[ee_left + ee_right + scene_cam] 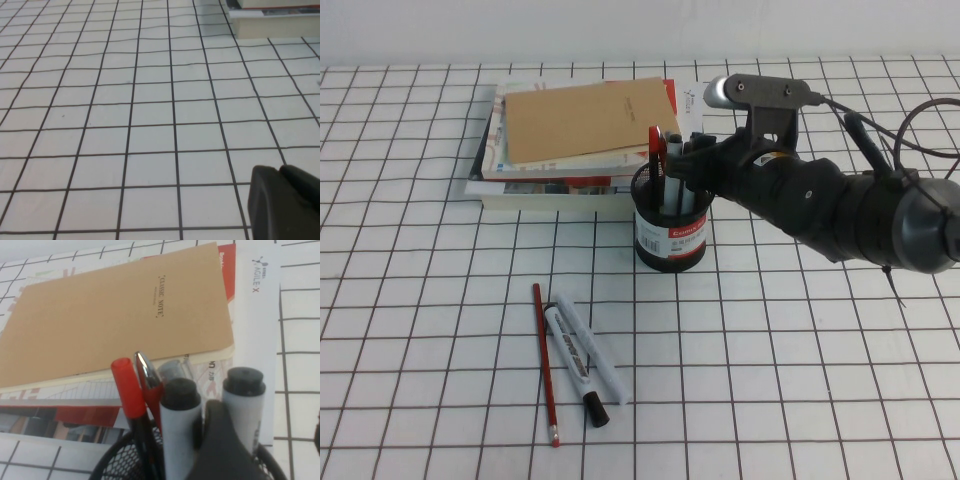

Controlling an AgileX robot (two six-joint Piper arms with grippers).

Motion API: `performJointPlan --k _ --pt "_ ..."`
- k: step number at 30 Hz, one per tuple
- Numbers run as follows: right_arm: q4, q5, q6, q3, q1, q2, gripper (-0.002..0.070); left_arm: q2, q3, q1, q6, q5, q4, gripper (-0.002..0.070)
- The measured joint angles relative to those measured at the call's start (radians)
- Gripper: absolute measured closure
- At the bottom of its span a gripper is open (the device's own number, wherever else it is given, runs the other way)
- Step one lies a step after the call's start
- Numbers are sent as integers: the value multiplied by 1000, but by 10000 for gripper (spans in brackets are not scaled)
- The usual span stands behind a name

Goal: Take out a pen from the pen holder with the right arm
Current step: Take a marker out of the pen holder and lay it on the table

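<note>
A: Where's the target?
B: Pens stand upright in the black mesh pen holder (pixel 670 235), mid-table. The book stack (pixel 575 135) is at its 11 o'clock, loose pens (pixel 575 360) at its 7.
A: Right gripper?
B: The right gripper (pixel 692 165) is over the holder's rim, reaching from 3 o'clock, jaws wide, nothing held. One finger (pixel 222 440) sits between a grey marker (pixel 180 410) and a second grey marker (pixel 243 395).
A: Handling?
B: Probably light, stiff, smooth plastic, so slippery. Pinch just under a cap and lift straight up.
A: View differences?
B: Both the high and right wrist views separate the red pen (pixel 127 385) from the markers. Only the high view shows the loose pens. The left gripper (pixel 282 200) appears only in its own wrist view, over bare table (pixel 150 125). Can't tell its state.
</note>
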Motion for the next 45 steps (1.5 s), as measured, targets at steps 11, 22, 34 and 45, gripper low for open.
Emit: performJointPlan --k 11,22,34,45 --pt "0 -2 0 -48 0 15 312 0 0 0 0 0 0 680" --pt "0 14 0 -68 0 52 356 0 0 0 0 0 0 680" --pt "0 11 0 -69 -2 52 549 0 0 0 0 0 0 680" --pt "-9 16 -69 -69 -2 -10 549 0 0 0 0 0 0 680"
